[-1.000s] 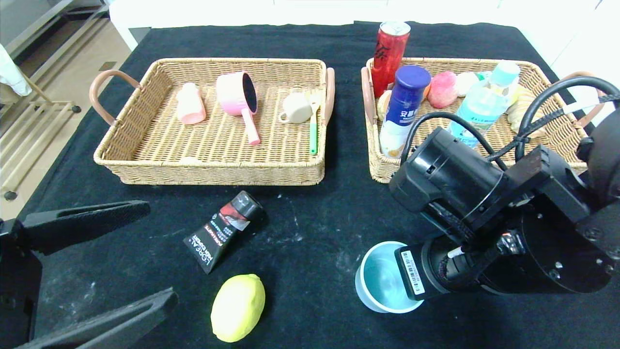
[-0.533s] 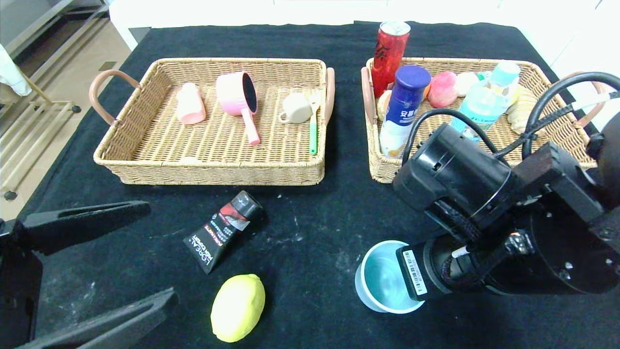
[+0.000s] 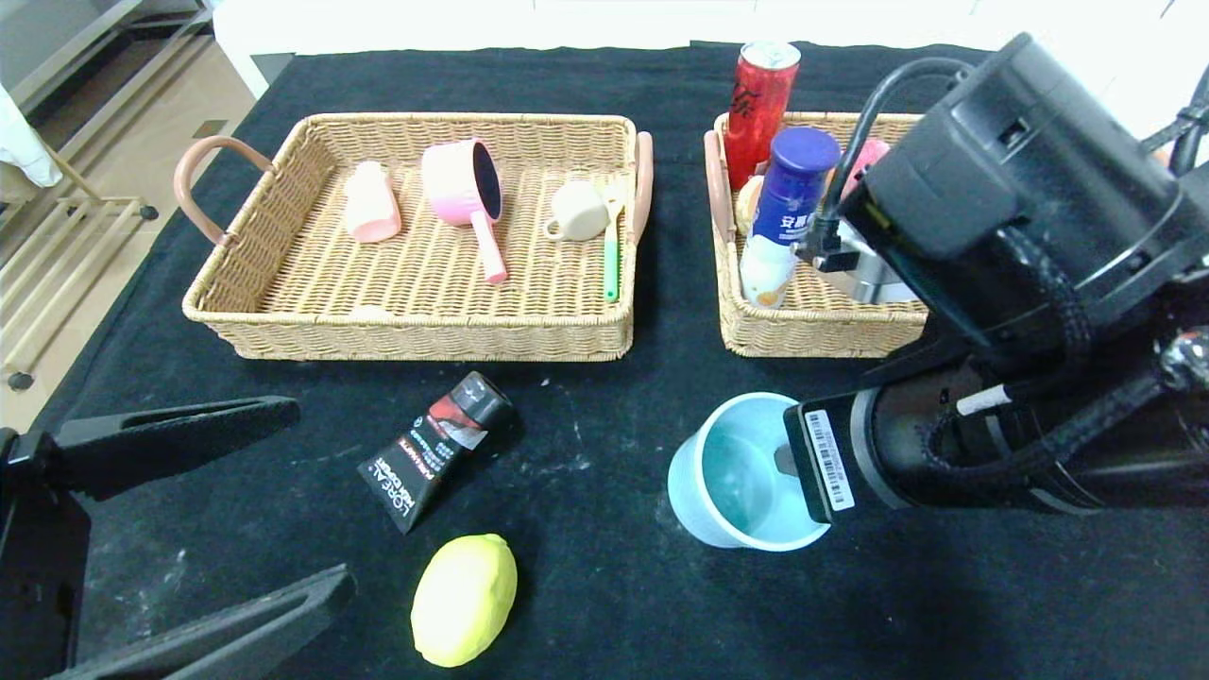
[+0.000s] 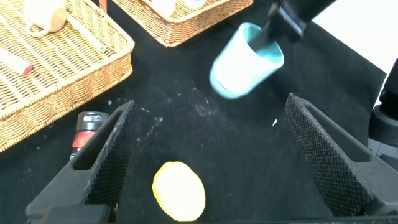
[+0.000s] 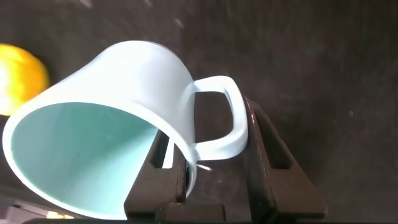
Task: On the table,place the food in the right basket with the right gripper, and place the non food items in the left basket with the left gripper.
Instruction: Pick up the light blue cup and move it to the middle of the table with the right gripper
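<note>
Cup (image 3: 732, 472) aloft in our right gripper (image 5: 205, 174).
Fingers clamp its rim; our left gripper (image 4: 208, 155) hangs released above lemon (image 4: 179, 190).

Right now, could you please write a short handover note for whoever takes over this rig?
Right gripper: shut on the cup, jaws across its rim by the handle, cup lifted and tilted over the table.
Left gripper: open, empty, hovering near the lemon.
Left basket holds pink and cream kitchen toys; right basket holds a can, bottles and food.
Left: the cup is non-food yet in the right gripper, so it needs handing over or setting down; tube to the left basket, lemon to the right.
</note>
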Robot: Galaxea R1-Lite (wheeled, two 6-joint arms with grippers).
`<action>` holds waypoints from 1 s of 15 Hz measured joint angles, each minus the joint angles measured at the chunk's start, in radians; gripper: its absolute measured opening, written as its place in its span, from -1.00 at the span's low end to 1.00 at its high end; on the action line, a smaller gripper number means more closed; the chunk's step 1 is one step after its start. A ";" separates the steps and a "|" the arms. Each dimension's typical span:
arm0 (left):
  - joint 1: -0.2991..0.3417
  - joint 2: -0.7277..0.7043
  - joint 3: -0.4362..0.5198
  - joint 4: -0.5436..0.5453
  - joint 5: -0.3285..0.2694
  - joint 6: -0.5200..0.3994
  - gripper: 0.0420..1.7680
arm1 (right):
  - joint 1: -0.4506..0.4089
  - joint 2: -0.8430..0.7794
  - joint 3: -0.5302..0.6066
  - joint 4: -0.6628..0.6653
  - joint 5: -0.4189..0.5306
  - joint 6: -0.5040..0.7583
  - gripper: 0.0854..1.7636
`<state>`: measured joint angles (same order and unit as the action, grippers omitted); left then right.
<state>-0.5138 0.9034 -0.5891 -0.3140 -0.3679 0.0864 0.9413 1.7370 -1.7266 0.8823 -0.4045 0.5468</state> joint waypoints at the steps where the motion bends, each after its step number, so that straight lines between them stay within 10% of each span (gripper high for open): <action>1: 0.000 0.000 0.000 0.000 0.000 0.000 0.94 | 0.002 0.009 -0.029 0.009 -0.007 -0.002 -0.39; 15: 0.001 -0.002 -0.002 -0.001 0.000 -0.001 0.94 | 0.032 0.189 -0.248 -0.037 -0.036 -0.049 -0.39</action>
<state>-0.5132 0.9011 -0.5911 -0.3155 -0.3679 0.0855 0.9736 1.9257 -1.9743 0.8457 -0.4406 0.4983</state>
